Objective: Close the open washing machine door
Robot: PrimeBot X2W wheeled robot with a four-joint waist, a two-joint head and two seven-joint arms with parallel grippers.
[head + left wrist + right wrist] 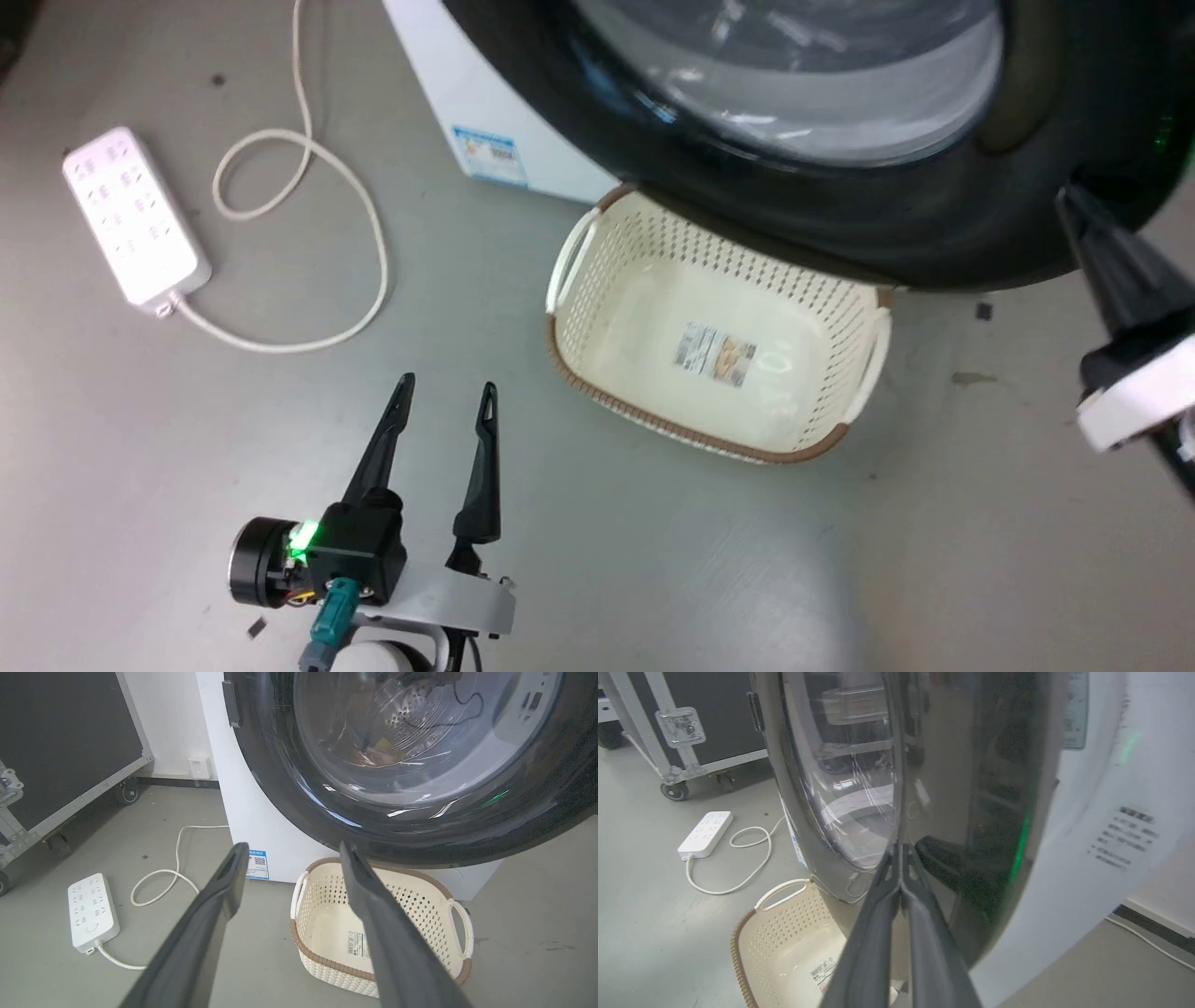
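Note:
The washing machine door (840,219) is a wide black ring around a bulging glass window, and it hangs out over the basket. Through the glass, the left wrist view shows the steel drum behind the door (289,798). The white washing machine (448,84) carries a small blue label (256,864) low on its front. My right gripper (901,848) is shut with nothing in it, its tips pressed against the door's glossy black frame (971,788). It reaches in from the right edge of the head view as the right gripper (1069,198). My left gripper (445,385) stands open above the floor, left of the basket.
A cream perforated laundry basket (579,252) with a brown rim sits on the floor under the door. A white power strip (131,215) and its looped cable (308,187) lie to the left. A black wheeled case (60,742) stands further left.

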